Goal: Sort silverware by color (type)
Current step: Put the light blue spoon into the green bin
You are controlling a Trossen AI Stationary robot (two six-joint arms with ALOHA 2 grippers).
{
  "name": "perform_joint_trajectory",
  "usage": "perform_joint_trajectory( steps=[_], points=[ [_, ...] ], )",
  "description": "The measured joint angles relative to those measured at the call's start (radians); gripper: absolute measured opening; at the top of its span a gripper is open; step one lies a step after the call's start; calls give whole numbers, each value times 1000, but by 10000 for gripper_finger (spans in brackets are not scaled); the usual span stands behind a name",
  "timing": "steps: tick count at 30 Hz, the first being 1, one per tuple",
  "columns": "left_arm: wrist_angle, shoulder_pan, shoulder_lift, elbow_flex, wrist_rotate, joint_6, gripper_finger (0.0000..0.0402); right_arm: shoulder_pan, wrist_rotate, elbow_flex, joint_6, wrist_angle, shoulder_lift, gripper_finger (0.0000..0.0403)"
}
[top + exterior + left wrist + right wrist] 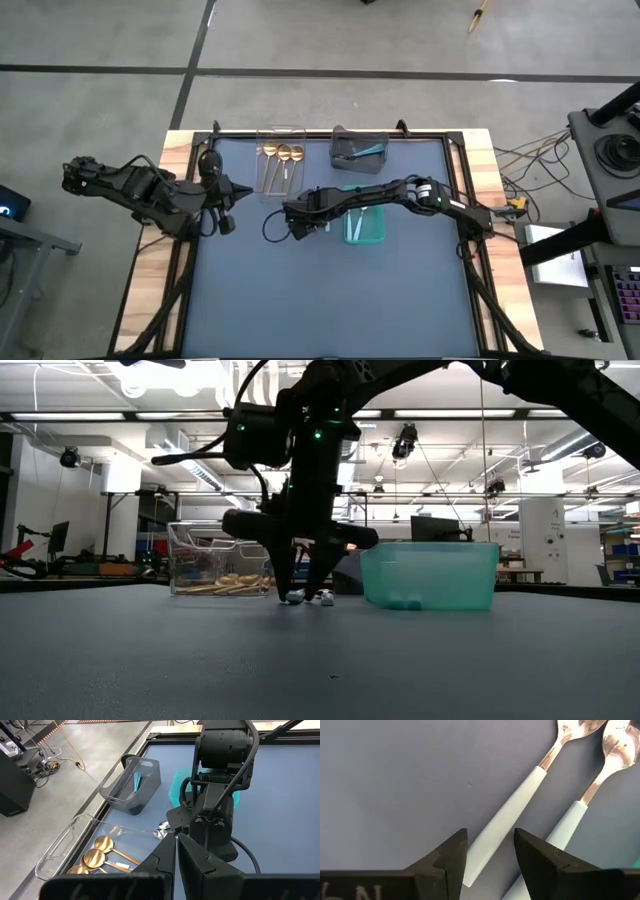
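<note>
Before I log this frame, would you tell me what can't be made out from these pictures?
- High view: the two light-blue-handled spoons on the mat are hidden under the right gripper.
- Right wrist view: both spoons are cut off by the picture's edge, bowls only partly seen.
- Low view: the teal bin is cloudy; its contents are unclear.
- High view: the grey bin contents are too small to count.
- Left gripper waits shut beside the clear bin.

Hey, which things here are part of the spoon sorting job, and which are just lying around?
Job: light-blue-handled spoons, open right gripper around one handle; gold spoons in the clear bin; teal-handled spoons in the grey bin; teal bin.
Lying about: floor cables; left gripper, shut, waiting near the clear bin.
</note>
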Motion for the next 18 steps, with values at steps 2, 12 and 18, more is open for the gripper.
perform_joint_trajectory(
  steps=[2,12,18],
  points=[
    [0,0,0,0,0,2,2,0,-6,0,1,3,0,149],
    [0,0,0,0,0,4,2,0,-33,0,33,4,0,146],
    [0,0,0,0,0,4,2,-1,-33,-1,40,6,0,141]
  ],
)
